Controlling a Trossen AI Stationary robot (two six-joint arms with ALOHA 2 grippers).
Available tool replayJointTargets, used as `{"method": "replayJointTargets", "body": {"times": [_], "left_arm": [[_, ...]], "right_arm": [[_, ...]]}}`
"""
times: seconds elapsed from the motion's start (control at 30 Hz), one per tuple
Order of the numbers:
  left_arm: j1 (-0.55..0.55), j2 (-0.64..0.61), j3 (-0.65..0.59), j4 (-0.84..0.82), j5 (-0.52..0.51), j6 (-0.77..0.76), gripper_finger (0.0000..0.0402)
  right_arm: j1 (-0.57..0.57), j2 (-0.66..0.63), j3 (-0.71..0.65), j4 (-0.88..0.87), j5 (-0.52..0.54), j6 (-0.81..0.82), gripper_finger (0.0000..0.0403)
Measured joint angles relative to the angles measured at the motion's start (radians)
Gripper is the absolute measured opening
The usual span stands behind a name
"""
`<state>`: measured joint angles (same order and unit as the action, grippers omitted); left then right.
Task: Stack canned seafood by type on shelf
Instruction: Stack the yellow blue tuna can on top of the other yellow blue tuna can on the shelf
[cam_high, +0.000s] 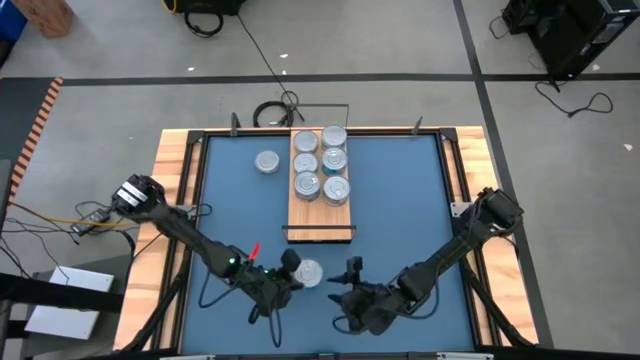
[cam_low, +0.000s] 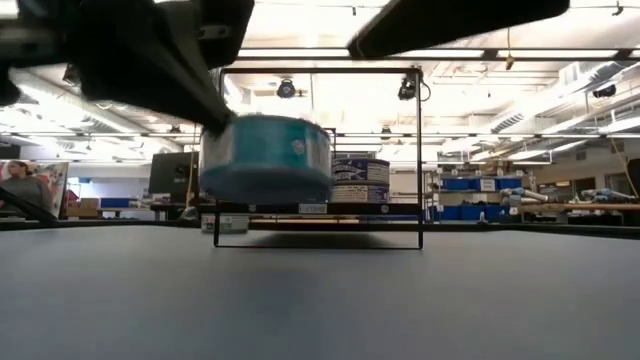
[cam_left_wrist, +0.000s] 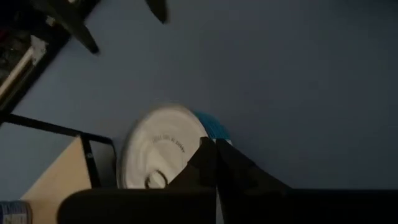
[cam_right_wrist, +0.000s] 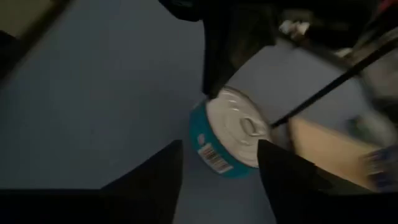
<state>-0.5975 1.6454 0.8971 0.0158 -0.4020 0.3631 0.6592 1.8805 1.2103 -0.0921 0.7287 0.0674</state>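
Since my left end effector (cam_high: 291, 268) is clamping the teal tin (cam_low: 265, 158) off the worktop (cam_high: 400, 200) while my right end effector (cam_right_wrist: 219, 163) is still opening to take it, I'm risking it slipping and rolling off.

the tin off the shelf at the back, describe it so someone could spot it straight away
Find the wooden shelf on the blue table. Just to its left, near the far edge, one silver-topped tin sits on the blue surface, unlike the six tins on the board.

Tins (cam_high: 321, 163) crowd shelf's (cam_high: 320, 222) far half; near end bare
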Motion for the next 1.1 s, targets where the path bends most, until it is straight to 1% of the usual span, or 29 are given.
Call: {"method": "replayJointTargets", "body": {"times": [0.13, 0.3, 0.4, 0.5, 0.77, 0.9, 1.0, 1.1], "left_arm": [[0.021, -0.038, 0.003, 0.008, 0.028, -0.033, 0.0], [0.05, -0.086, 0.003, 0.018, 0.057, -0.061, 0.0], [0.056, -0.104, 0.003, 0.034, 0.057, -0.071, 0.0], [0.061, -0.117, 0.004, 0.055, 0.062, -0.084, 0.0], [0.073, -0.125, 0.003, 0.099, 0.064, -0.085, 0.0], [0.08, -0.125, 0.004, 0.086, 0.072, -0.091, 0.0], [0.079, -0.125, 0.003, 0.038, 0.11, -0.141, 0.0001], [0.078, -0.125, 0.003, -0.023, 0.116, -0.22, 0.0013]], "right_arm": [[0.007, 0.007, 0.013, 0.001, 0.049, -0.105, 0.0239], [0.007, 0.044, 0.03, -0.013, 0.154, -0.249, 0.0255], [0.007, 0.071, 0.056, -0.013, 0.23, -0.279, 0.0259], [0.007, 0.096, 0.084, -0.011, 0.245, -0.306, 0.0263], [-0.009, 0.156, 0.112, -0.001, 0.269, -0.298, 0.0266], [-0.018, 0.165, 0.111, 0.005, 0.242, -0.202, 0.0267], [-0.016, 0.157, 0.111, 0.002, 0.229, -0.147, 0.0268], [-0.012, 0.156, 0.111, 0.002, 0.226, -0.131, 0.0265]]}}
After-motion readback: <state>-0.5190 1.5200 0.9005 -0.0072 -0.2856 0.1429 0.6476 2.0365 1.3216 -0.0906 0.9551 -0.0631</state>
